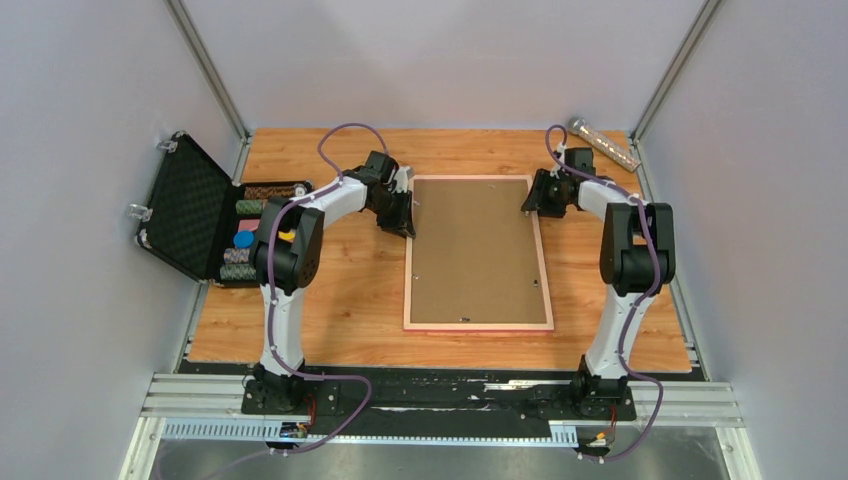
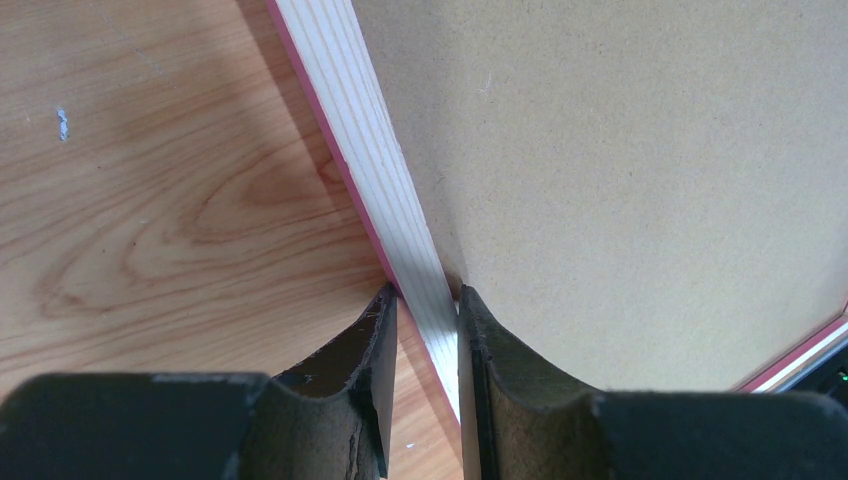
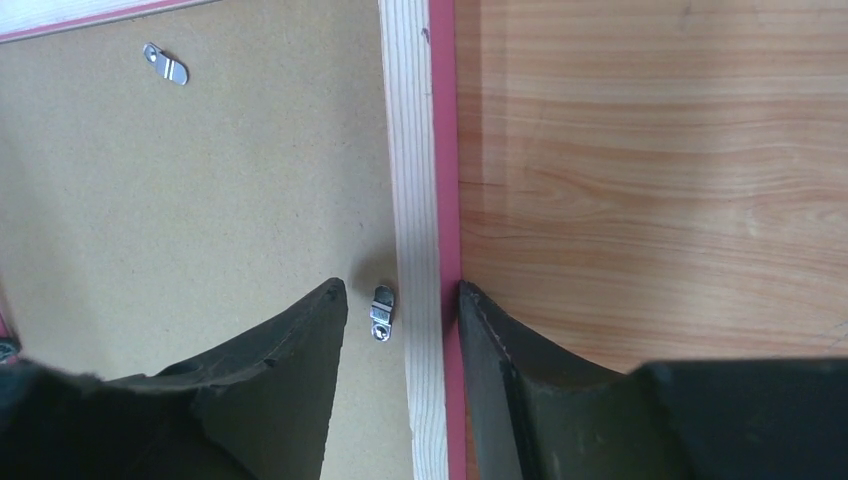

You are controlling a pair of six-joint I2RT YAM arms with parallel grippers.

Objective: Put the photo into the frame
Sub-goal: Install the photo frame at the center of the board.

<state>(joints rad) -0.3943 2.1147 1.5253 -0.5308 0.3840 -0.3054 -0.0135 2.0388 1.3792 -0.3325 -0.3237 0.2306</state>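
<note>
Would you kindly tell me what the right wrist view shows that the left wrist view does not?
Right wrist only: two metal clips on the backing board, with jaws standing apart astride the frame rail. Left wrist only: jaws closed on that rail, no clips in sight. Both: pale rail, brown board, wooden table.

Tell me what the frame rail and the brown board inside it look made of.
Frame rail: seemingly bare pale wood, straight grain lines showing, with a pink painted outer edge. Brown board: probably matte fibreboard, finely speckled, no grain.
</note>
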